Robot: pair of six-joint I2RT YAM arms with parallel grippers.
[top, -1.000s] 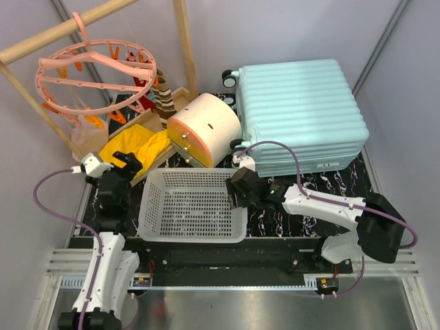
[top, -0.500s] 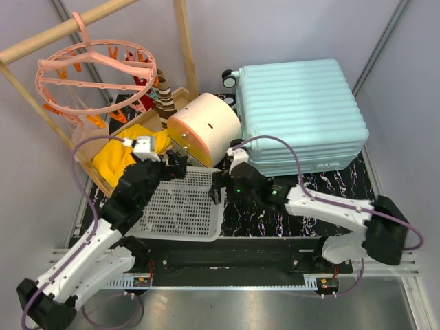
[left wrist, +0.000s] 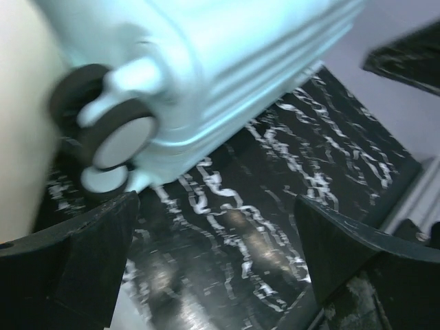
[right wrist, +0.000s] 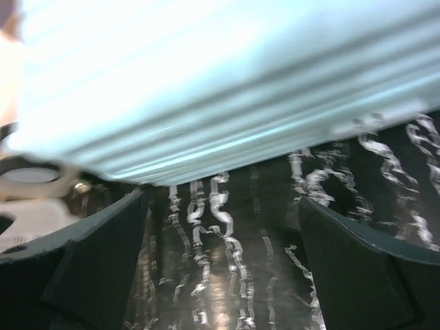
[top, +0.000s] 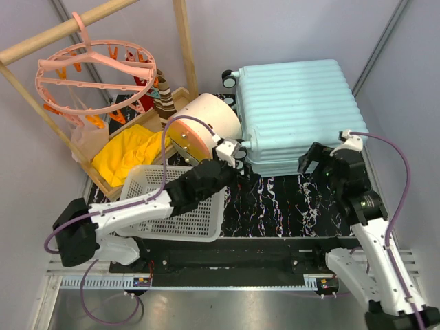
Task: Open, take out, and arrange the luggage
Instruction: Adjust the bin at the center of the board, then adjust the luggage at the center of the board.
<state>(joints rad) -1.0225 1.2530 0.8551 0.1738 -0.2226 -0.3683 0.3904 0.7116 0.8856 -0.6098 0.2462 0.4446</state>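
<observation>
Leaves white perforated plastic basket [top: 199, 223]; flanks still-closed pale mint-blue ribbed hard-shell suitcase [top: 299, 113] with left gripper [top: 234, 163] and right gripper [top: 313, 163], both spread wide, empty; opening looks next.

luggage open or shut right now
Shut. The luggage lies flat with its ribbed face up, its two shells meeting along the near edge. No lining or inside shows in any view.

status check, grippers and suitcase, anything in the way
Left gripper open at suitcase wheel, right gripper open at its near side. Suitcase shut, lying flat. Round box close beside wheel end.
</observation>
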